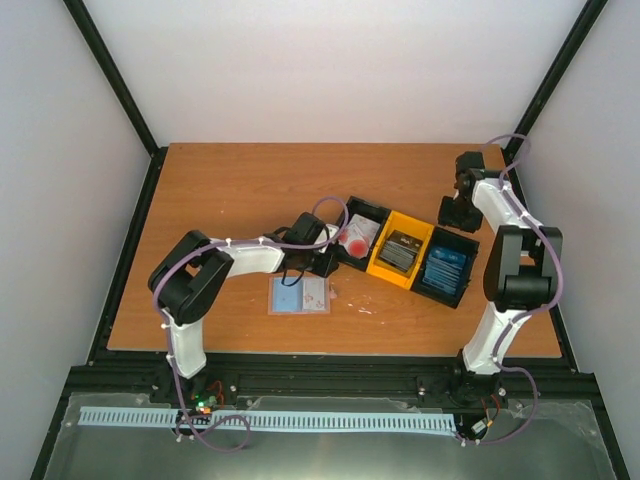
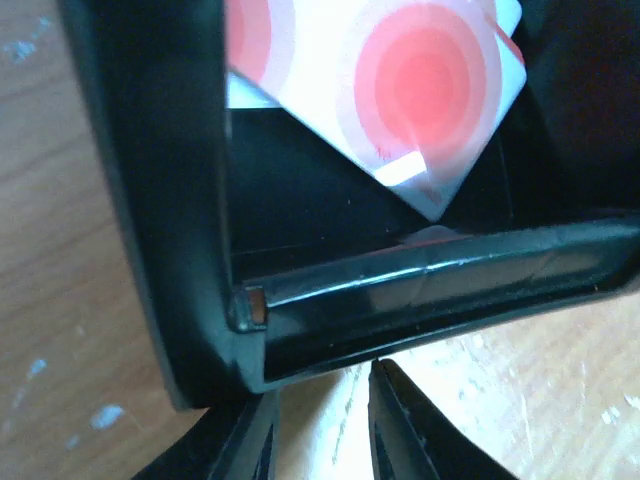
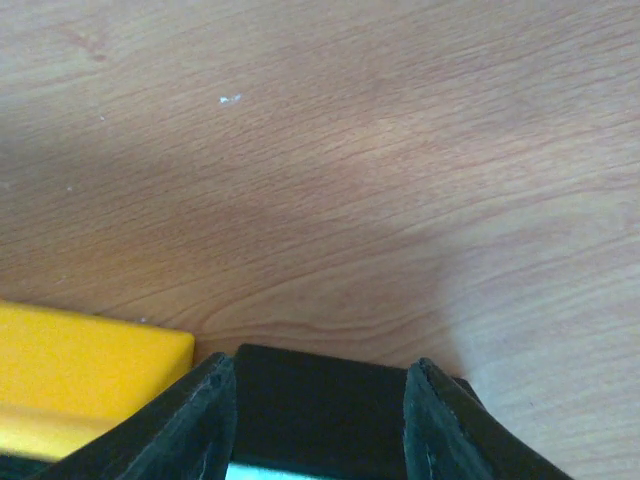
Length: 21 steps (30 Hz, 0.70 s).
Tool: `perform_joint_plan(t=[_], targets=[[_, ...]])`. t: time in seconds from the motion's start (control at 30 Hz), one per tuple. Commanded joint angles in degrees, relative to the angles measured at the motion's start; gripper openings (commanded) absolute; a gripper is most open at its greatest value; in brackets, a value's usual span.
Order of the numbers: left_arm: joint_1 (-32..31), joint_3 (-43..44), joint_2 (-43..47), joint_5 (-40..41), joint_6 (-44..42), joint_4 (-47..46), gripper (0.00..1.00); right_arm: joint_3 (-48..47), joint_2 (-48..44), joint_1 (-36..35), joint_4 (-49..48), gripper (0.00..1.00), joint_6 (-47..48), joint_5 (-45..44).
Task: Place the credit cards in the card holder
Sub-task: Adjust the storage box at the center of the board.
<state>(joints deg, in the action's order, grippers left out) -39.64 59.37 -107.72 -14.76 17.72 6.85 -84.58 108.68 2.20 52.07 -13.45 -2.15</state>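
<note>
Right at your left wrist lens, the left fingertips (image 2: 400,430) sit at 6 o'clock with a narrow slit between them. That leaves your left jaws barely apart, with bare desk (image 2: 60,250) showing through and nothing in their hold. Just past them runs the near wall of the left black bin (image 2: 420,290). Inside it a white-and-red card (image 2: 420,90) lies cocked, one corner aimed at 6 o'clock. It's cropped at the top, so you can't call its long axis from here.

Only the top view gives you the card holder (image 1: 299,295). It lies open and flat on the desk, pale blue side up, with its long axis running 9 to 3 o'clock. It sits near the left black bin at that bin's 7 o'clock but clear of it, and your left jaws are at the bin's near corner.

The three bins run in a row from 10 toward 4 o'clock. After the left black bin comes the yellow bin (image 1: 385,268) with the dark grey cards (image 1: 400,250), then the right black bin (image 1: 462,238) with the blue cards (image 1: 445,265).

Over on your right wrist view, the right fingertips (image 3: 200,430) stand roughly half apart. The right black bin's edge fills the gap between them, and the yellow bin is at 8 o'clock. You can't tell whether your right jaws are pinching that edge. The top view puts them at the bin's far 1 o'clock corner.
</note>
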Motion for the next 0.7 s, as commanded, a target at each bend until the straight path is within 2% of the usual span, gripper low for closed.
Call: perform_joint_plan(t=[0.0, 0.37, 0.57, 0.67], targets=[[0.02, 3.84, -2.5, 4.56, 2.36, -2.09, 0.27, 1.33, -5.97, 0.0, -1.79, 0.47, -1.86, -1.01], [2.66, 13.53, -8.48, 2.63, 1.71, -0.07, 0.28, 3.4, -16.12, -5.24, -6.26, 0.49, 4.86, 11.16], [4.56, 22.16, -13.1, -0.35, 0.75, 3.73, 0.29, 6.61, -15.63, -8.94, -4.46, 0.49, 9.58, 11.44], [4.73, 23.06, -13.12, -0.73, 0.22, 4.65, 0.3, 6.14, -13.67, -10.06, -3.55, 0.49, 11.31, 10.95]])
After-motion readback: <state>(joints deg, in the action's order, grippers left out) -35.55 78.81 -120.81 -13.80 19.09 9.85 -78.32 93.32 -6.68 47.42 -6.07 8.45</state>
